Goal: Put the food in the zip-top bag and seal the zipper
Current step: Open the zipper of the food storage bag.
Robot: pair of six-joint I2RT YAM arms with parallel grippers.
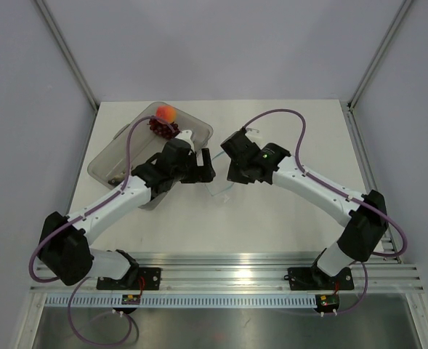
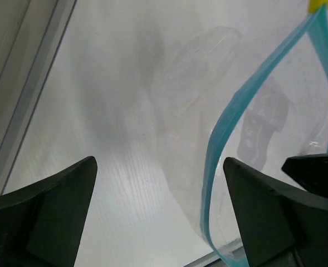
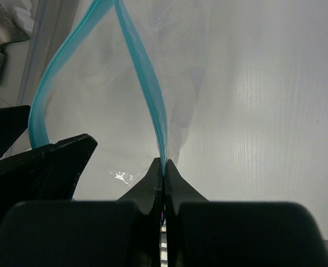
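- Two grippers meet at the zip-top bag (image 1: 221,190), which hangs crumpled and clear above the white table (image 1: 272,218) between them.
- Your right gripper (image 3: 164,167) is clenched: its fingertips press flat together on one lip of the teal zipper (image 3: 147,83), and the strip rises straight out of that pinch.
- The zipper's other lip bows away from the pinch, so the bag's mouth gapes in a narrow leaf shape.
- Your left gripper (image 2: 159,167) is released, with its fingers spread wide and grasping nothing.
- In the left wrist view the zipper strip runs down between those spread fingers, close beside one of them and well apart from the other. You cannot tell whether it touches the near one.
- A yellow tab (image 2: 319,4) caps the zipper at the end where its two lips join.
- The food is outside the bag. The orange-red peach (image 1: 166,113) and the dark grapes (image 1: 160,127) touch each other in the grey tray (image 1: 112,163).
- That tray stands beyond the bag, on your left arm's side.
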